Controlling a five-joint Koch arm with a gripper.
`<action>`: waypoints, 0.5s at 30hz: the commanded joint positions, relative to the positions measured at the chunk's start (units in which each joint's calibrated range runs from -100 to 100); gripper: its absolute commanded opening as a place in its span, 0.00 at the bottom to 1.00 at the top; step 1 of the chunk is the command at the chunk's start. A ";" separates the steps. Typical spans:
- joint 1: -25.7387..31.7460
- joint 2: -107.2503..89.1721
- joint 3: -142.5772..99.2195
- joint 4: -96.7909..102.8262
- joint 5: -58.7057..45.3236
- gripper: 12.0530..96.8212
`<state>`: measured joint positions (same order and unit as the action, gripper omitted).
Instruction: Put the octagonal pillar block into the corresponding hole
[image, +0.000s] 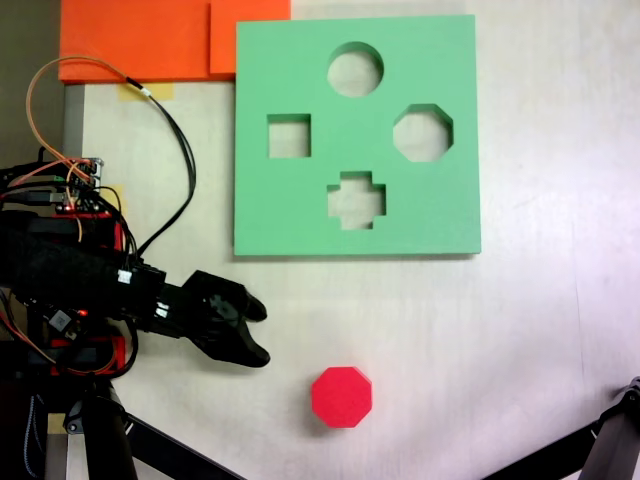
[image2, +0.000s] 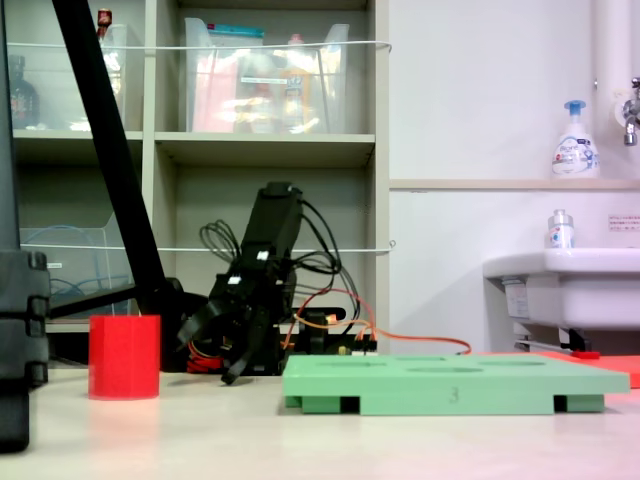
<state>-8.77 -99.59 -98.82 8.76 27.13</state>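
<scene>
Octagonal pillar block (image: 341, 397) beside open claw (image: 260, 334)

A single digit, "3", is showing on the front edge of the green foam board (image2: 454, 394). The label on the soap bottle (image2: 574, 140) is staying too small to read.
</scene>
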 joint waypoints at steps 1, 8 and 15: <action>-1.47 -0.41 2.71 -8.42 3.42 0.37; -1.56 -0.41 33.82 -59.17 12.60 0.33; 3.03 -0.41 62.13 -89.21 19.29 0.31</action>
<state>-6.08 -99.45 -41.79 -74.06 45.45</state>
